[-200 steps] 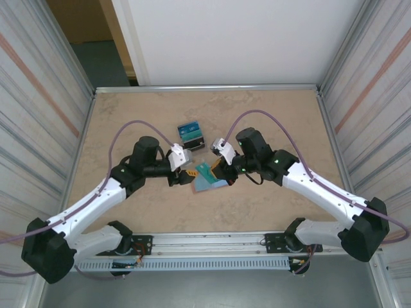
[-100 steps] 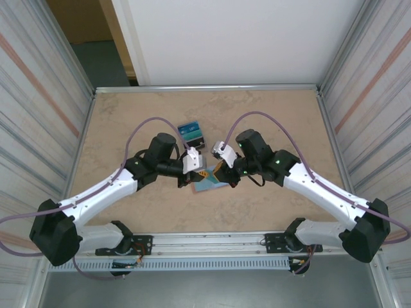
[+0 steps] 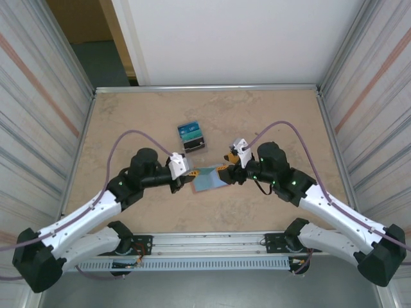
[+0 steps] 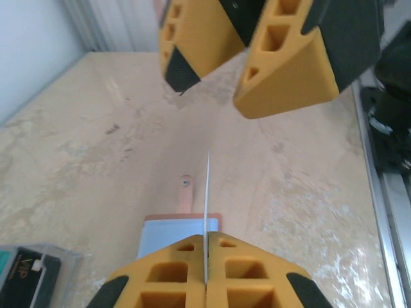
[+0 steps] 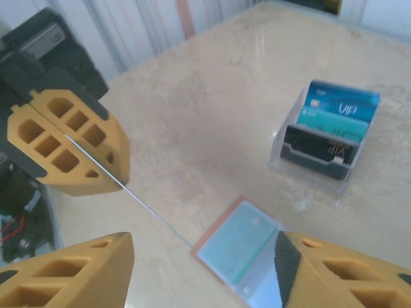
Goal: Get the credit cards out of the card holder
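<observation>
Orange left gripper [image 4: 207, 247]: my two fingers are pressed fully together, with one credit card [image 4: 207, 192] pinched between the tips. I see the card only by its thin edge.
Held card: it stands out from my fingers into the air, above the table [image 3: 128, 122]. In the right wrist view its far end comes close to a corner of the card holder [image 5: 221, 234]; I cannot tell if they touch.
Right gripper [image 4: 221, 90]: it stands wide and holds nothing, just opposite my left one, with the card's free edge between us.
Card holder: it lies open and flat on the table between the two grippers, blue lining up and pink tab [image 4: 185, 192] pointing away. A teal card seems to sit inside it.
Card stand [image 5: 324, 138]: a clear box with black, blue and teal cards, a little behind the holder.
Risk, slipping: I grip a smooth card only near one edge, so a quick swing could turn it or let it drop.
Risk, collision: if either arm advances, the free edge may strike the right fingers.
Risk, holder: nothing pins it, so pulling the next card may drag it.
</observation>
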Available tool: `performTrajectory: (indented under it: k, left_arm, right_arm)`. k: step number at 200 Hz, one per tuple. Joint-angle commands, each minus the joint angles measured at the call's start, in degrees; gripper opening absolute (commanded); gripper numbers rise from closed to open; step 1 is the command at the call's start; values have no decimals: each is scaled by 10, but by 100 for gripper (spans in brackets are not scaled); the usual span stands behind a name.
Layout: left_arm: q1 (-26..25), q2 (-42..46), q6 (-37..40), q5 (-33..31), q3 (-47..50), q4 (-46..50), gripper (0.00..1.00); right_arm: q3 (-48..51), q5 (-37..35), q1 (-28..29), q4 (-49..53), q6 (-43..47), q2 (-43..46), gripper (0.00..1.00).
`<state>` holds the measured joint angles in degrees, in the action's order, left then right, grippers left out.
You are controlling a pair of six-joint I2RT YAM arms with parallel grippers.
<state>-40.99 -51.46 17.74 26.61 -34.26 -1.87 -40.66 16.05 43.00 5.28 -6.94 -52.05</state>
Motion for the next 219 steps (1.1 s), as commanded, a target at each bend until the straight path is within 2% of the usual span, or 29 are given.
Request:
performTrajectory:
  k: [1,23,57,84,129,145,202,219]
  left_arm:
    - [-3,48,-130,-57,41,-109,0]
    - [-2,79,-214,-71,75,-170,0]
    - [-2,94,-307,-56,98,-237,0]
    - [-2,95,-348,-42,104,-279,0]
    - [-2,79,-380,-7,101,-328,0]
    - [-2,69,-389,6,103,-349,0]
    - [-2,58,-394,7,105,-359,0]
    - [-1,61,-388,9,98,-339,1]
  right_arm:
    - [24,7,-6,-121,-92,7,65]
    - [25,47,-7,-152,-118,-11,66]
    - [29,121,-14,-223,-165,-44,67]
    - [25,168,-20,-273,-188,-85,66]
    - [21,215,-22,-329,-209,-115,58]
    - [18,233,-21,-350,-217,-125,50]
    - [13,250,-19,-353,-210,-122,0]
    - [14,240,-17,-331,-193,-111,0]
